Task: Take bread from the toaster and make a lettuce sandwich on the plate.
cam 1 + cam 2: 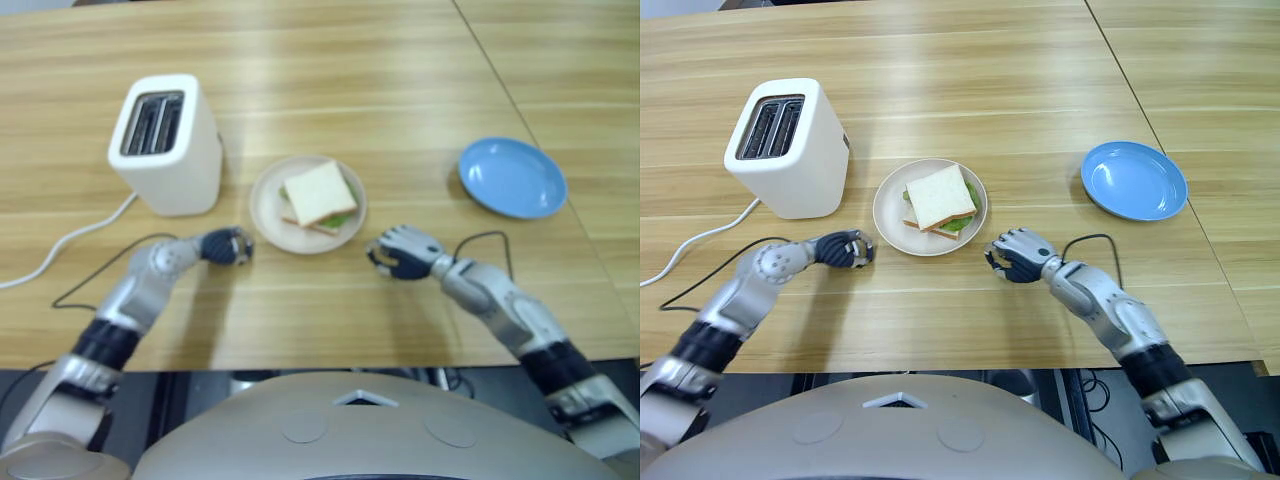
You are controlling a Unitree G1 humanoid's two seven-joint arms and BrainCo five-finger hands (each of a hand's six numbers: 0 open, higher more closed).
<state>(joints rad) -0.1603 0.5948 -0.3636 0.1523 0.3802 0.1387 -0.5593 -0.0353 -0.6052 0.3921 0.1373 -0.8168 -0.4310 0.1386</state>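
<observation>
A white toaster (168, 143) stands at the left of the table, and its slots look empty. To its right a beige plate (268, 213) holds a sandwich (320, 195): two bread slices with green lettuce showing between them. My left hand (226, 246) is moving just above the table just left of the plate, fingers curled, holding nothing. My right hand (402, 253) is moving just above the table just right of the plate, its fingers curled too and empty.
An empty blue plate (512, 177) lies at the right. The toaster's white cord (60, 248) runs off to the left edge. Thin black cables (100, 271) trail from both wrists over the table. A seam between two tabletops (520, 105) runs at the right.
</observation>
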